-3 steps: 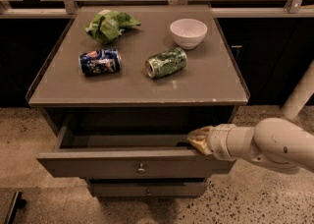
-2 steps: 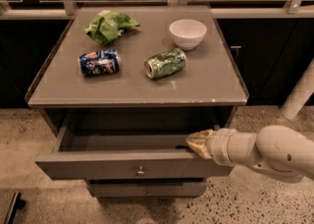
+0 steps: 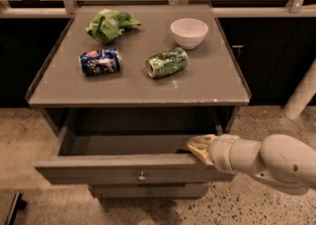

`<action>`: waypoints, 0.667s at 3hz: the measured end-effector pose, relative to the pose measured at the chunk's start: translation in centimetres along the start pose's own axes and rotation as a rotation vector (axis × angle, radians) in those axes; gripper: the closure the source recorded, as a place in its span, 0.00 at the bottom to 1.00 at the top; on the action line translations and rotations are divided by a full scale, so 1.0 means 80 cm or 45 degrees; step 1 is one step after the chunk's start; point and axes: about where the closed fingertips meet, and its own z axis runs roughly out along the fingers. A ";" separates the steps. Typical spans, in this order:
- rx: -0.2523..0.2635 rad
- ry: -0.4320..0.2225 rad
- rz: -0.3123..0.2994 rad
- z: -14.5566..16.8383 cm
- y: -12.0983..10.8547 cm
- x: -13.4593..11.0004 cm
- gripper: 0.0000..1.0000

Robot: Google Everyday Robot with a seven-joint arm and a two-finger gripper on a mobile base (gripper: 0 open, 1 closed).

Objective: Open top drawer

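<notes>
top drawer (image 3: 98, 172) sits right under the top of the desk (image 3: 207, 78) and it stands open, sticking out past the desk's front edge so you can see down into its dark inside. its flat grey-brown front has one small round knob (image 3: 141, 175) in the middle, below the middle of the desk's front edge. another drawer front (image 3: 148, 189) shows just a little, lower down under the desk, and it is shut. the gripper (image 3: 197, 146) is below the desk's front right corner, with its yellowish tip resting on the top edge of the top drawer's front, at the right end, poking a bit into the drawer. i cannot tell if the jaws are spread or pressed together. the fat white arm (image 3: 266, 160) comes in from the right, lower than the desk top. on the desk, a crumpled green bag (image 3: 109, 24) lies near the back left corner. a white bowl (image 3: 189, 32) stands upright near the back right. a blue can (image 3: 100, 61) lies on its side on the left part of the desk. a green can (image 3: 167, 62) lies on its side near the middle of the desk, apart from the blue one.
</notes>
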 end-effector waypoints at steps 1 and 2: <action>0.012 -0.040 0.030 -0.005 0.016 0.006 1.00; 0.012 -0.040 0.030 -0.005 0.015 0.003 1.00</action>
